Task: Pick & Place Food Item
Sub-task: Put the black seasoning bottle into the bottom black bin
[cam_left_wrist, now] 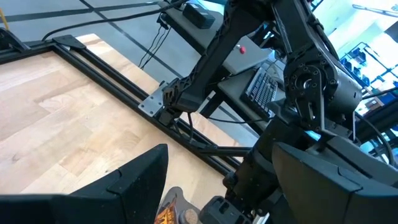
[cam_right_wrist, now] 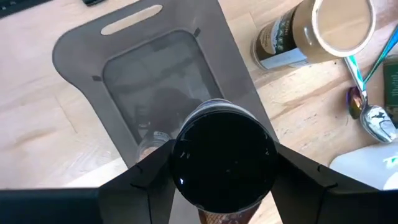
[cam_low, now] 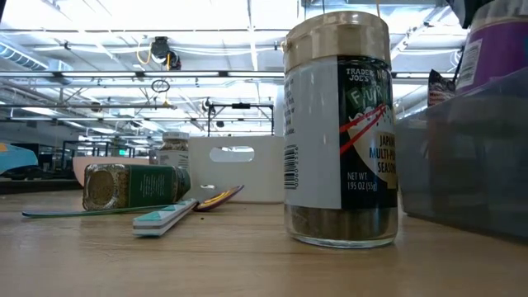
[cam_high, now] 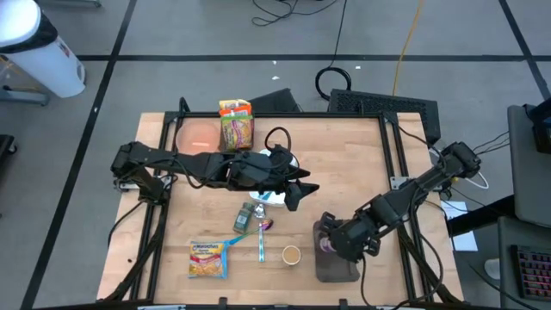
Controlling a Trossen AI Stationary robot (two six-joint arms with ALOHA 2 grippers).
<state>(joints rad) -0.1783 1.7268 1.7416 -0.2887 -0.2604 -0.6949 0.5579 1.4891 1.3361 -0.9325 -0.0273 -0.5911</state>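
A purple container with a black lid [cam_right_wrist: 224, 162] hangs over the grey bin [cam_right_wrist: 155, 74] at the table's near right, with my right gripper [cam_high: 327, 243] shut on it. In the low view its purple side [cam_low: 495, 41] shows above the bin's wall [cam_low: 462, 157]. My left gripper [cam_high: 297, 191] stands open in the air over mid-table, above a white dish [cam_high: 271, 196], holding nothing. A seasoning jar [cam_low: 338, 132] stands upright on its base left of the bin. My right gripper pinches the container between its two fingers [cam_right_wrist: 146, 177], one on each side of the black lid's rim [cam_right_wrist: 181, 163]. They come from above, slanting down. The lid faces up toward the wrist. The bin wall hides the container's lower end.
A green jar [cam_high: 245, 217] lies on its side mid-table, with a spoon [cam_high: 265, 226] and a teal utensil [cam_high: 261, 246] beside it. A noodle packet [cam_high: 207, 258] lies near left. Snack bags [cam_high: 235, 125] and a pink plate [cam_high: 198, 133] sit at the far edge.
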